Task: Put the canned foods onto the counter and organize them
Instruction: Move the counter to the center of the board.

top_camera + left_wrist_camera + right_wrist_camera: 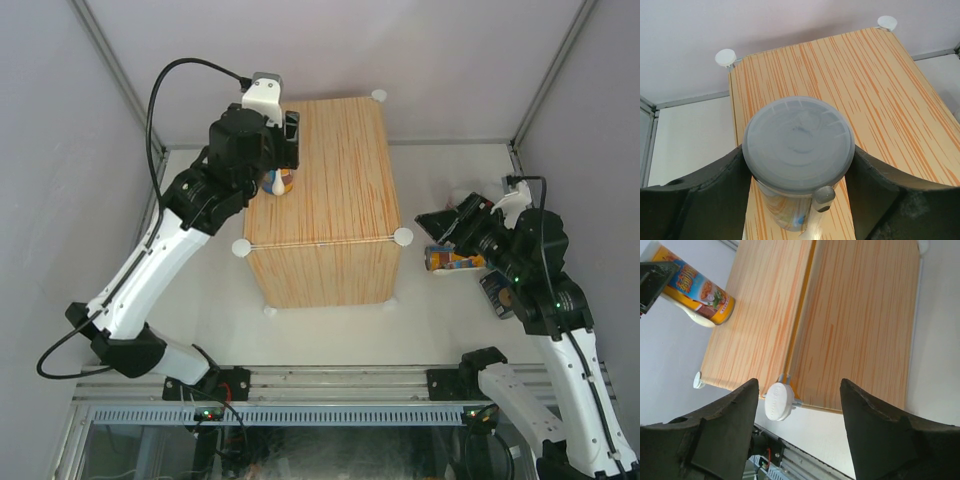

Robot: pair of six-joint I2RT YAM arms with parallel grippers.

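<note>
A tall blue-orange can with a pale plastic lid and a white spoon on its side stands upright at the left edge of the light wood-grain counter. My left gripper comes in nearly level, its dark fingers pressed against both sides of the lid. The right wrist view shows that can on the counter top. My right gripper hangs open and empty beside the counter's right front corner. Two more cans lie on the table under the right arm, partly hidden.
White round knobs mark the counter's corners; one knob sits between my right fingers' line of sight. Grey walls close in the left, back and right. A metal rail runs along the near edge.
</note>
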